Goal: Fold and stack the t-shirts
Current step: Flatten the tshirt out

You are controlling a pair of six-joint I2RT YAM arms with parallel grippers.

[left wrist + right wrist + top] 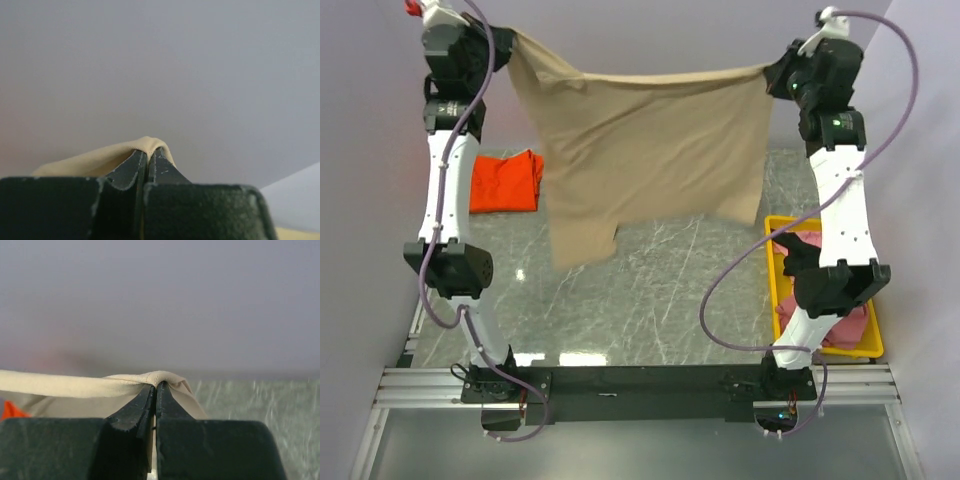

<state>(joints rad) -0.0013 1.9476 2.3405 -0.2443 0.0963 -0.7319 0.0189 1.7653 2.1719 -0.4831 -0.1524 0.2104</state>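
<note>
The large tan-beige t-shirt (pixel 650 160) hangs spread in the air between both arms, high over the back of the table. My left gripper (pixel 505 45) is shut on its top left corner, seen as a tan fold (pixel 125 150) over the fingertips in the left wrist view. My right gripper (pixel 775 75) is shut on its top right corner, seen as tan cloth (pixel 75 385) in the right wrist view. A folded orange-red t-shirt (pixel 505 182) lies on the table at the left. A pink t-shirt (pixel 840 325) lies in the yellow tray at the right.
The yellow plastic tray (pixel 775 228) stands at the right side of the grey marbled table (pixel 650 290), partly behind the right arm. Purple-grey walls close in the back and both sides. A sliver of orange cloth (pixel 10 410) shows in the right wrist view.
</note>
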